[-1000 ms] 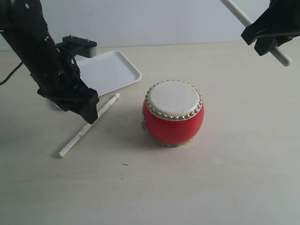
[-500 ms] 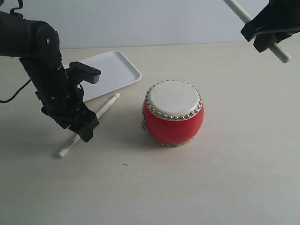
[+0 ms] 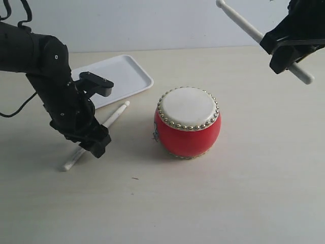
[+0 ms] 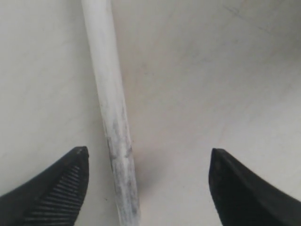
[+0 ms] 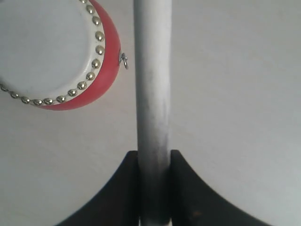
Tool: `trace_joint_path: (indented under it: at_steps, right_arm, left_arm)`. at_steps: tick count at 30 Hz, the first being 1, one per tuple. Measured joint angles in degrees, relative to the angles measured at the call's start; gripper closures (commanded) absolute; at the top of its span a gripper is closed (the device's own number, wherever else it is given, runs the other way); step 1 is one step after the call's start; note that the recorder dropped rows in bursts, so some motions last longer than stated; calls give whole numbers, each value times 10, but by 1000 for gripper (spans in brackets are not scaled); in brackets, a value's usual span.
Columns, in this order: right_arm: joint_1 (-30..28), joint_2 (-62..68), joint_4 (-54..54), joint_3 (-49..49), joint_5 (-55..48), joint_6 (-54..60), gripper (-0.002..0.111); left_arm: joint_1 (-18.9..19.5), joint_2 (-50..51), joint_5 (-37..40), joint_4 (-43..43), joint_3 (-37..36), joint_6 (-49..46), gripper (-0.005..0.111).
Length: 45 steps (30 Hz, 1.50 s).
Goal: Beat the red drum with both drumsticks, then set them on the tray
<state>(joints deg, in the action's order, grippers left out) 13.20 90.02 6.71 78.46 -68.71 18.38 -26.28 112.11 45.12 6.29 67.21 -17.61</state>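
Note:
The red drum (image 3: 188, 122) stands upright mid-table, its cream skin facing up; its edge also shows in the right wrist view (image 5: 106, 70). One drumstick (image 3: 116, 114) lies on the table left of the drum. My left gripper (image 3: 95, 145) is low over its middle, open, and the drumstick (image 4: 110, 108) lies between the fingers of my left gripper (image 4: 148, 159), nearer one finger. High at the right, my right gripper (image 3: 285, 50) is shut on the other drumstick (image 3: 242, 21), held in the air; the right wrist view shows that drumstick (image 5: 151, 84) clamped in my right gripper (image 5: 153, 157).
The white tray (image 3: 129, 76) lies behind the left arm, left of the drum, with nothing seen on it. A black cable hangs at the far left edge. The tabletop is pale wood.
My left arm has come down and its open gripper now straddles the lying drumstick. The right gripper has shifted slightly, bringing its stick's tip into view at the top.

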Motion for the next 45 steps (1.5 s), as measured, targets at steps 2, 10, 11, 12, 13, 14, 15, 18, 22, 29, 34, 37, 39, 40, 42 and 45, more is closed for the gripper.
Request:
trace_joint_path:
  at_steps: [2,10,11,12,13,14,15,18,22,29,34,37,39,40,42,45]
  right_arm:
    - [0,0,0,0,0,1,108]
    - [0,0,22,0,-10,30,108]
    - [0,0,27,0,-12,33,108]
    - [0,0,30,0,-12,36,108]
    - [0,0,31,0,-12,37,108]
    - [0,0,32,0,-13,37,108]
    - [0,0,34,0,-13,38,108]
    - [0,0,34,0,-14,40,108]
    - [0,0,34,0,-14,40,108]
    - [0,0,35,0,-14,40,108]
    - [0,0,35,0,-14,40,108]
    - [0,0,35,0,-14,40,108]
    - [0,0,35,0,-14,40,108]
    - [0,0,35,0,-14,40,108]
    - [0,0,36,0,-14,40,108]
    - [0,0,43,0,-14,42,108]
  left_arm:
    - [0,1,-1,0,-3,1,38]
    - [0,3,-2,-10,-5,7,38]
    - [0,3,-2,-10,-5,7,38]
    - [0,3,-2,-11,-5,9,38]
    - [0,3,-3,-11,-5,11,38]
    - [0,3,-3,-11,-5,13,38]
    - [0,4,-3,-11,-5,17,38]
    - [0,7,-13,-13,-11,20,38]
    - [0,8,-33,-15,-28,22,38]
    - [0,8,-43,-17,-34,23,47]
    - [0,8,-45,-17,-34,24,56]
    - [0,8,-46,-17,-34,24,52]
    - [0,10,-46,-17,-34,24,50]
    - [0,14,-46,-17,-34,24,50]
    - [0,16,-46,-19,-34,26,50]
    - [0,16,-46,-19,-34,27,59]
